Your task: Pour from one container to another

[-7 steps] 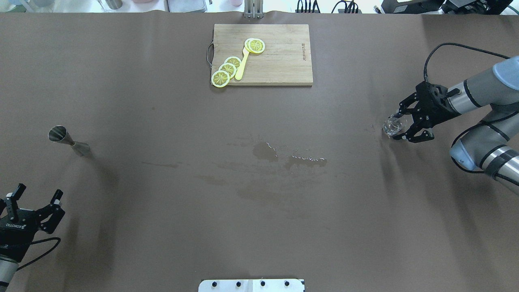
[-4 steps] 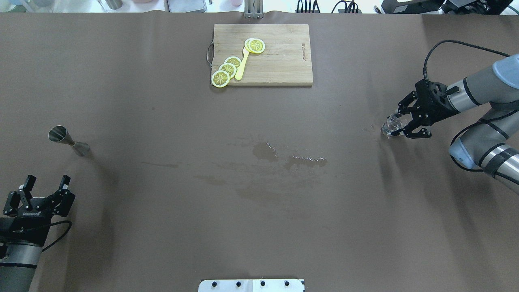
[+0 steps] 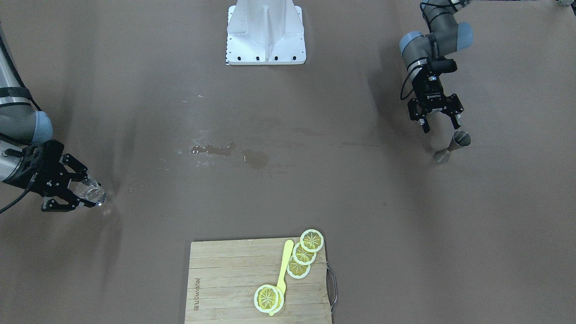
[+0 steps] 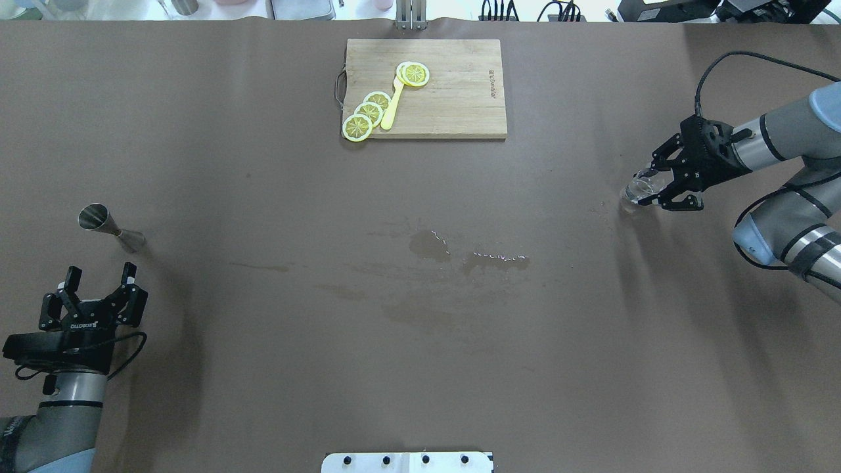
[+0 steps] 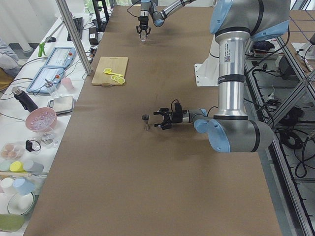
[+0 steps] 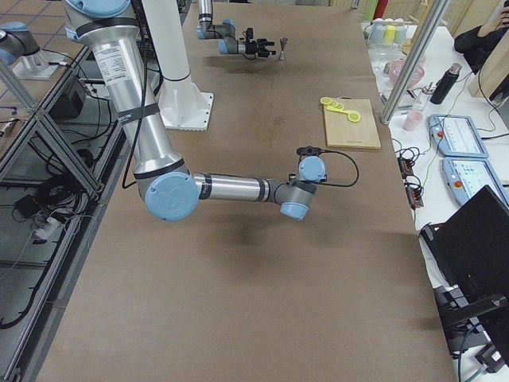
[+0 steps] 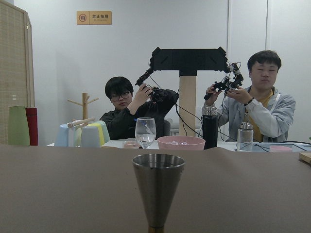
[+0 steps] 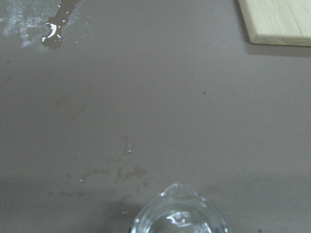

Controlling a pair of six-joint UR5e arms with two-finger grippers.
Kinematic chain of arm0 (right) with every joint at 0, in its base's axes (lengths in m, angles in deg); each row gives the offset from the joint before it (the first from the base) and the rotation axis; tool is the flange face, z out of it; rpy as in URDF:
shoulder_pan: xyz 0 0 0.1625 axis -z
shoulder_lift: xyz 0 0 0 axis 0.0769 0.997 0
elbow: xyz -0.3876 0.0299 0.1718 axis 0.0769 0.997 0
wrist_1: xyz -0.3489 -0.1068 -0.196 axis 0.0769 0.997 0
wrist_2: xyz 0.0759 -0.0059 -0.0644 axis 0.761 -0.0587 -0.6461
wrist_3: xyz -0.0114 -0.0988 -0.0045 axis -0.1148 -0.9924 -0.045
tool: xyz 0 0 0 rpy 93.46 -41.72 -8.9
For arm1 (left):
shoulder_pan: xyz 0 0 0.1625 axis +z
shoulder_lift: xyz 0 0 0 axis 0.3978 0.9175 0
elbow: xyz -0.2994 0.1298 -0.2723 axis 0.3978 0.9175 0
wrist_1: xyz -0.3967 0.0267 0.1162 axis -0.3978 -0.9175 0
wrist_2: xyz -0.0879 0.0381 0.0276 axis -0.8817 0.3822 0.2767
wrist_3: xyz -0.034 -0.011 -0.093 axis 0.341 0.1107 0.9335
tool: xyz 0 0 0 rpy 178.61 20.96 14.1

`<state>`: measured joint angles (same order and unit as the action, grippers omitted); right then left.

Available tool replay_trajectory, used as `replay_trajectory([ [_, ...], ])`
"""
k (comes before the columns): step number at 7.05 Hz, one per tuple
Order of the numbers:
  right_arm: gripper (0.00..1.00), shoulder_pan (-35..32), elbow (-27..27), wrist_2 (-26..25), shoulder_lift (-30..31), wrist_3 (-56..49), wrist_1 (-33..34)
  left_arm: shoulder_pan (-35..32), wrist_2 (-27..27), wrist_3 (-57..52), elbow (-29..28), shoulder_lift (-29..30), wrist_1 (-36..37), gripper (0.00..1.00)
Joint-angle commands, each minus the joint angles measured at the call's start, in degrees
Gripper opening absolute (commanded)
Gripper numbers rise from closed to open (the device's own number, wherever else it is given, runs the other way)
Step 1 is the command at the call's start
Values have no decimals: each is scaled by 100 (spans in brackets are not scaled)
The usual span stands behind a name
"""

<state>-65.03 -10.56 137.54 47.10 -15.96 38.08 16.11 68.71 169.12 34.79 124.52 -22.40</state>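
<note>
Overhead exterior: matte brown table cover (image 4: 263,368), wet patch (image 4: 430,244) at centre, wooden board (image 4: 460,98) beyond. Clear glass (image 4: 635,193) at right end, pinched by right gripper (image 4: 648,189); conical steel measuring cup (image 4: 108,226) upright near spread left gripper (image 4: 100,269).

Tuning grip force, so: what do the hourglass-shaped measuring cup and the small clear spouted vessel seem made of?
The hourglass-shaped measuring cup looks like brushed stainless steel: grey, satin sheen, thin bright rim. The small clear spouted vessel looks like glass, possibly clear plastic: see-through, with sharp glints on its rim.
</note>
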Motion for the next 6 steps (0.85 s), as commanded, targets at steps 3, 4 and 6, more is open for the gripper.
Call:
replay_trajectory([
  [3,0,-433,-644,93,-28,225,232,-365,-271,25,-178,242,294,82],
  [4,0,-503,-855,172,-19,235,538,-366,-298,43,-222,242,294,71],
  [6,0,-548,-1365,392,-19,235,1416,-427,-403,52,-257,242,294,69],
])
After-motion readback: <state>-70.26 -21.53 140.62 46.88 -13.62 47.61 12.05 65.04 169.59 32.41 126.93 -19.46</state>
